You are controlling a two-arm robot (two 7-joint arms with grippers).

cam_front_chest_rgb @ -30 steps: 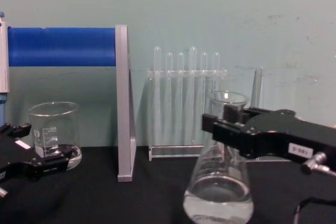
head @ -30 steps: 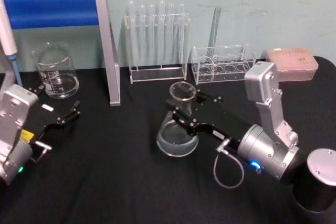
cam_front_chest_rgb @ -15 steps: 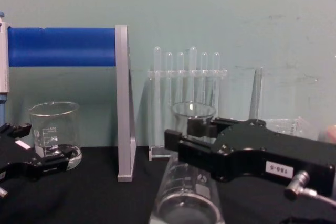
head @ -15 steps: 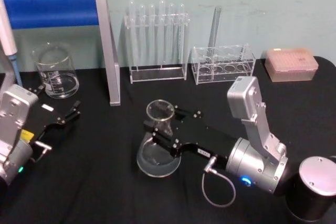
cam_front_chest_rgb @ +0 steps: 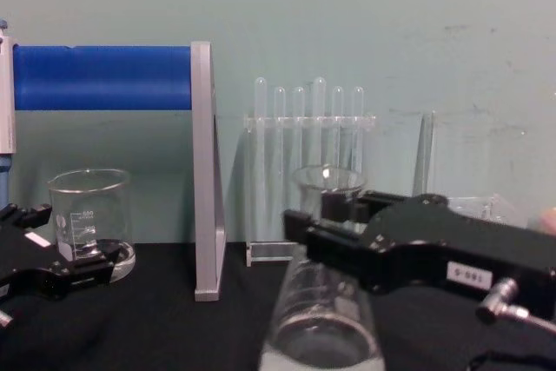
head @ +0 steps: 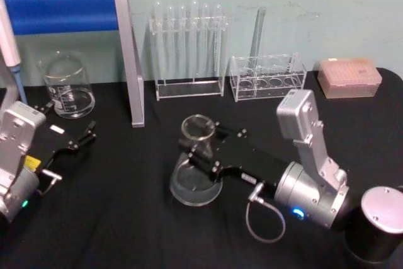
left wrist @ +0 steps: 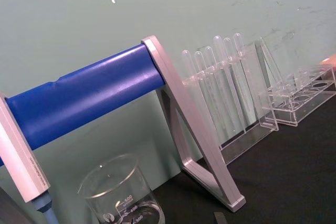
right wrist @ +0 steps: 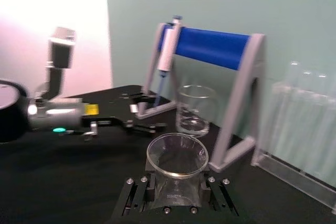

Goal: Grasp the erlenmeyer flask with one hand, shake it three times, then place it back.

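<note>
**CAUTION: FLASK SLIP DURING SHAKING**

The right gripper [head: 200,149] is clamping the erlenmeyer flask [head: 194,184] by its neck at mid-table, with liquid lying in the base. Brisk shaking is risking the glass slipping or liquid splashing. The left gripper [head: 79,140], fingers apart, is idling near the beaker [head: 66,86].

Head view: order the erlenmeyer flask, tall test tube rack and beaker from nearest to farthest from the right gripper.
1. erlenmeyer flask, held by the neck in the right gripper, mid-table.
2. tall test tube rack, behind the flask, by the wall.
3. beaker, far back left.
</note>
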